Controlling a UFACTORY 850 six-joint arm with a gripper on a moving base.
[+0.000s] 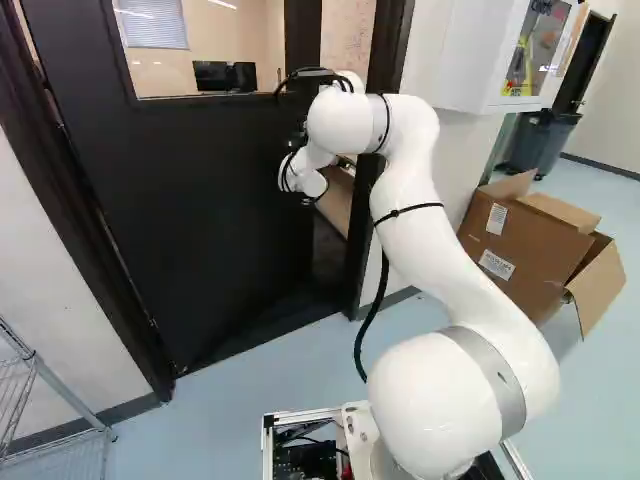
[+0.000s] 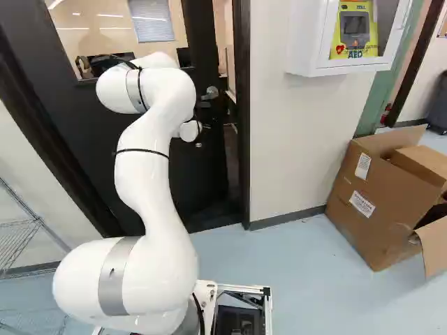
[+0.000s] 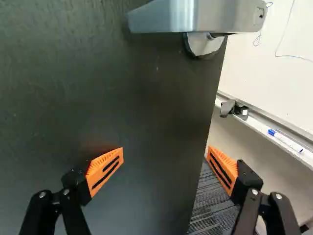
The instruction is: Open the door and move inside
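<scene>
The black door (image 1: pixel 190 210) stands ajar, with a gap between its free edge and the frame (image 2: pixel 241 139). My gripper (image 1: pixel 312 186) is at that edge in the left base view, its fingertips hidden by the wrist. In the wrist view the gripper (image 3: pixel 165 164) is open, one orange-padded finger before the door's face (image 3: pixel 146 107), the other beyond its free edge in the gap. Whether either touches the door I cannot tell. The silver lever handle (image 3: pixel 195 17) lies ahead of the fingers, not held; it also shows on the door in the right base view, the handle (image 2: pixel 209 93).
Beyond the door are a whiteboard with a tray (image 3: pixel 259 127) and dark carpet (image 3: pixel 212 208). Right of the doorway stand a wall with a white AED cabinet (image 2: pixel 300 42) and an open cardboard box (image 2: pixel 380 202). A wire rack (image 1: pixel 40 400) stands left of the door.
</scene>
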